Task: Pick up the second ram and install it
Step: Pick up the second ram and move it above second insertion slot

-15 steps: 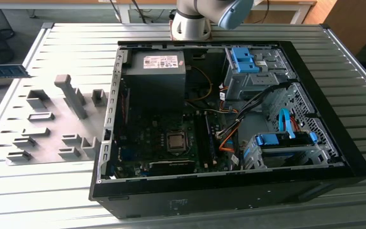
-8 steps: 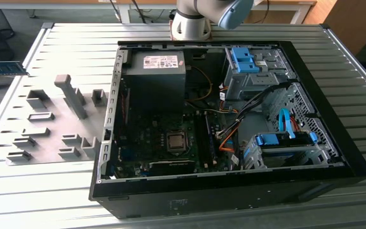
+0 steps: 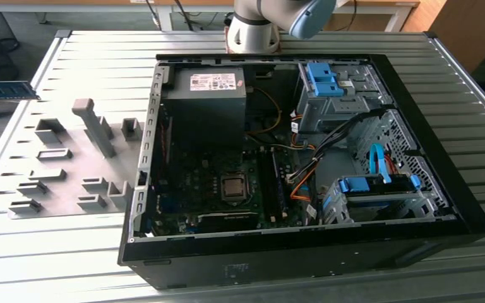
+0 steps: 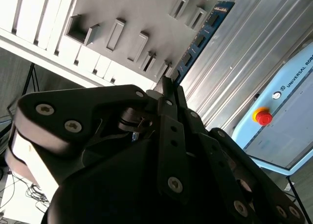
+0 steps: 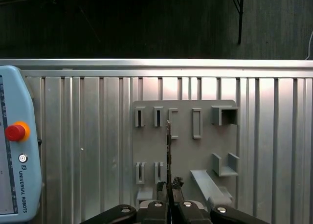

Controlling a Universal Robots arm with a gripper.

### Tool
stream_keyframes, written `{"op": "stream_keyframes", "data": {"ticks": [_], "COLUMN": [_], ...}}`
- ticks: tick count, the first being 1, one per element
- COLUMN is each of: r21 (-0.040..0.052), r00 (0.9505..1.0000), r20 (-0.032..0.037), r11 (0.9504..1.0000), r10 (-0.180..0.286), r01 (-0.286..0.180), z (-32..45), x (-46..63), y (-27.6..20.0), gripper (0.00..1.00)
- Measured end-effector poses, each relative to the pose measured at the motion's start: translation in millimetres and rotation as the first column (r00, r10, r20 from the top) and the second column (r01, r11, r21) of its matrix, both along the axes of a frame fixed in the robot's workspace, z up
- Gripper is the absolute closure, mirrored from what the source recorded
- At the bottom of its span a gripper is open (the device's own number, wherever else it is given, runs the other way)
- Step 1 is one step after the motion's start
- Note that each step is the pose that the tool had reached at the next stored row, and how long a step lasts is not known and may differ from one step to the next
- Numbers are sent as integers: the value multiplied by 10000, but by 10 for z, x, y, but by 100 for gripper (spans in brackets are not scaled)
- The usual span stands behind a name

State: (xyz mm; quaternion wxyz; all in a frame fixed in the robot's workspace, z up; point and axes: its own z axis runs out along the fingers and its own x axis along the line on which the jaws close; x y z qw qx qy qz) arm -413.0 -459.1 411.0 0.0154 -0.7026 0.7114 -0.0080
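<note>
Edge-on second ram (image 5: 168, 148) in pincer (image 5: 168, 186)

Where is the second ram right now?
In the first wrist view the second ram stands edge-on, gripped in the closed claw, with the grey holder plate on the ribbed table behind it.

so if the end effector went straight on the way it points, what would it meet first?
Probably the grey holder plate on the table; the memory stick in the end effector leads. Depth unclear.
</note>
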Motion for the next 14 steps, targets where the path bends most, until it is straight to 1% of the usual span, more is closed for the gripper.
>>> {"op": "stream_keyframes", "data": {"ticks": [14], "r21": [1], "r00": [10000], "r20": [0], "r11": [10000], "r10": [0], "r01": [0], "z": [0], "x": [83], "y": [0], "gripper": [86]}}
